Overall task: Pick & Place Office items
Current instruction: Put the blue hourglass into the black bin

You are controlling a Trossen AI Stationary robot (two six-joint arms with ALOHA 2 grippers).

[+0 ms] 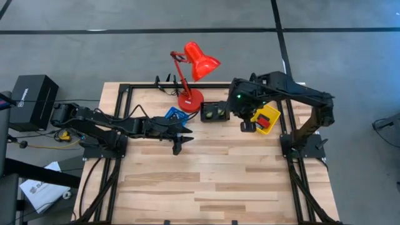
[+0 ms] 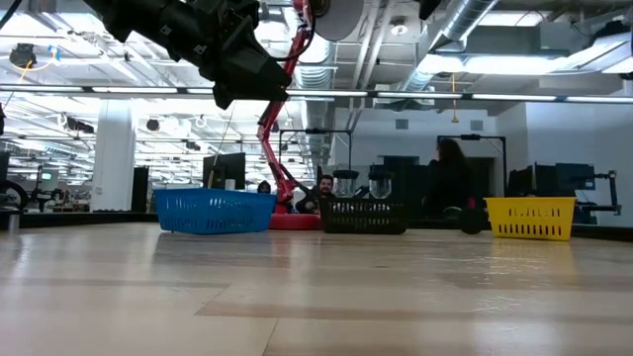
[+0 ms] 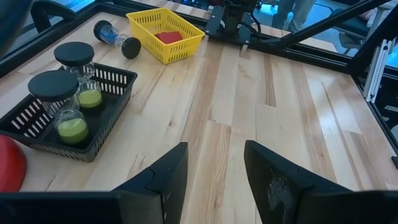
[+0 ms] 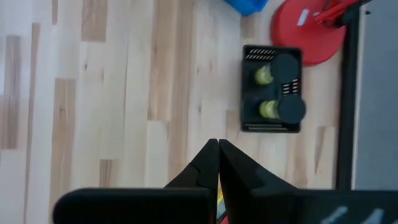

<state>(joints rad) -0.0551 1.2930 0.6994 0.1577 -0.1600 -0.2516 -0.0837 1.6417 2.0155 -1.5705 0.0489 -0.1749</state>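
My left gripper [image 3: 214,149] is open and holds nothing; it hovers over bare wood near the table's middle [image 1: 179,147]. My right gripper [image 4: 217,144] is shut and empty, pointing steeply down, high over the gap between the black bin and the yellow bin [image 1: 247,127]. A red block [image 3: 169,37] lies in the yellow bin [image 3: 186,45]. Two black-lidded jars with green contents [image 3: 73,102] stand in the black bin [image 3: 115,109]. A small item with two black ends and a blue middle [image 3: 117,37] lies on the table beside the yellow bin.
The red desk lamp [image 1: 190,99] stands at the far edge, with the blue bin [image 1: 175,115] on its left and the black bin [image 1: 214,112] on its right. Black frame rails [image 1: 125,119] border the table. The near half of the wood [image 1: 206,181] is bare.
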